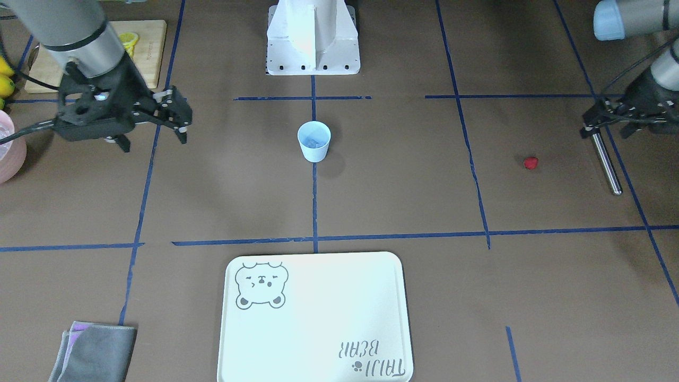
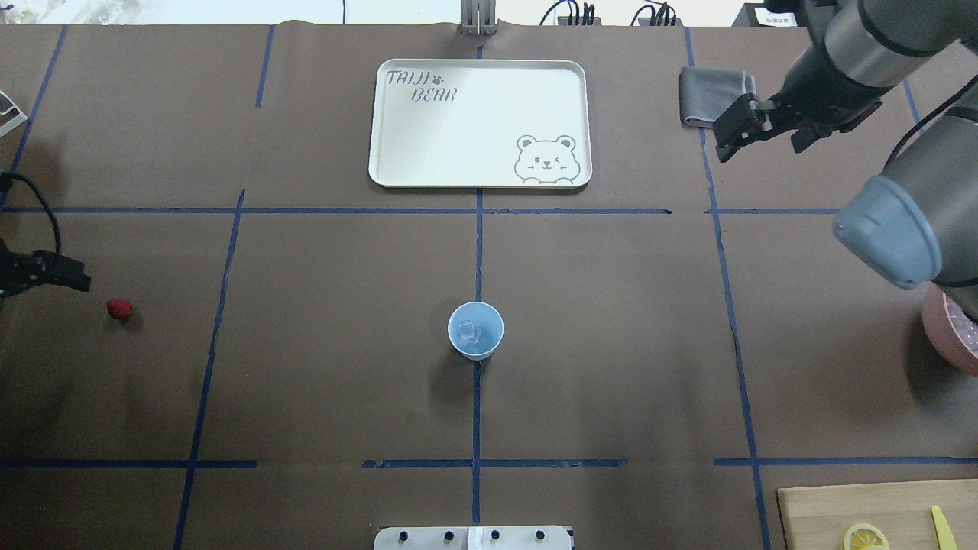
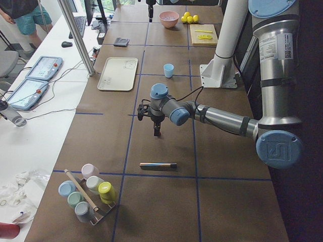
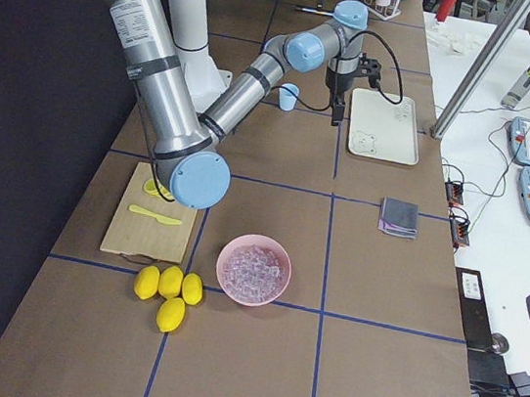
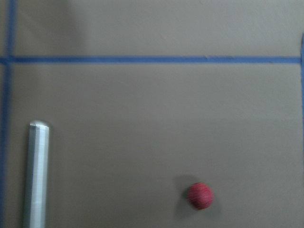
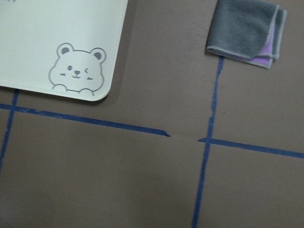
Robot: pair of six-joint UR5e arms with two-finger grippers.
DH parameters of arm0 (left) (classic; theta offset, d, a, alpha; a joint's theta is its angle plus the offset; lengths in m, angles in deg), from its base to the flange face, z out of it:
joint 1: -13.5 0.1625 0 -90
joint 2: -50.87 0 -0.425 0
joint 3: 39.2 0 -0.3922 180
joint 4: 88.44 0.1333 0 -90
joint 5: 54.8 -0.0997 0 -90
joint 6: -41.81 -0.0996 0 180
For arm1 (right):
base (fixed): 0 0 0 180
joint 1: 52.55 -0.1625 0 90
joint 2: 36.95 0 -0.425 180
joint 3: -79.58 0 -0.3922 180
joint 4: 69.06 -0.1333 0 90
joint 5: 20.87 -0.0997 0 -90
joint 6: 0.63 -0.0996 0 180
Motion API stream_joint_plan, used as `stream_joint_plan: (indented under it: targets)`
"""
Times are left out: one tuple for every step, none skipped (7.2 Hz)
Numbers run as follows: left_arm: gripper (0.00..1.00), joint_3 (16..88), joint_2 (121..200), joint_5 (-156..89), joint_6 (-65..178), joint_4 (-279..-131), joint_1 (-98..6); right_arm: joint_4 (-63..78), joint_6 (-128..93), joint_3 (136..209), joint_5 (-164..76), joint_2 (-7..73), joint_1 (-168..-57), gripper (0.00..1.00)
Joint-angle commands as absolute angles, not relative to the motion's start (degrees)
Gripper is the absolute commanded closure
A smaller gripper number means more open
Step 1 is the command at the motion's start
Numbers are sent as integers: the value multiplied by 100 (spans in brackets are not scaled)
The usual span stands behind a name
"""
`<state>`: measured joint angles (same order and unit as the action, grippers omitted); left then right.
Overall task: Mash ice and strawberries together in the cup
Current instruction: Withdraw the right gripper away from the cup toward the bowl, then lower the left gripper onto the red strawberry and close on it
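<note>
Exterior front-facing shows the cup (image 1: 314, 142) mid-table with ice (image 1: 313, 141) inside. The strawberry (image 1: 531, 163) lies well apart on the robot's left, near a metal rod (image 1: 606, 164), and the right gripper (image 1: 179, 121) hangs parted and empty. Overhead exterior puts the left gripper (image 2: 75, 281) near the strawberry, holding nothing and wide open. Left wrist-mounted has the strawberry off-centre, so centre over it, descend clear of the metal rod and pinch softly; I judge it would roll or bruise.
</note>
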<state>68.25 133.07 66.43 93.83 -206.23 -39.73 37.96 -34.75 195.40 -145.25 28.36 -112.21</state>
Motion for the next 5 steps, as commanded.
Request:
stream_joint_plan:
  targets:
    - [0, 6330, 13480, 6087, 10271, -21341, -3143, 3755, -2467, 19629, -14577, 3579, -11731, 1]
    - [0, 6215, 13542, 6043, 10272, -21342, -3054, 3755, -2149, 19656, -14681, 3791, -12019, 1]
    - [1, 6187, 13543, 6034, 10272, -21351, -3053, 3746, -2094, 19665, -14830, 3881, -12153, 1]
    - [2, 6187, 13534, 6034, 10263, -21342, -3053, 3746, -2102, 19656, -14849, 3899, -12154, 1]
    - [2, 6152, 13534, 6034, 10229, -21333, -3062, 3746, -2102, 19665, -14849, 3899, -12154, 1]
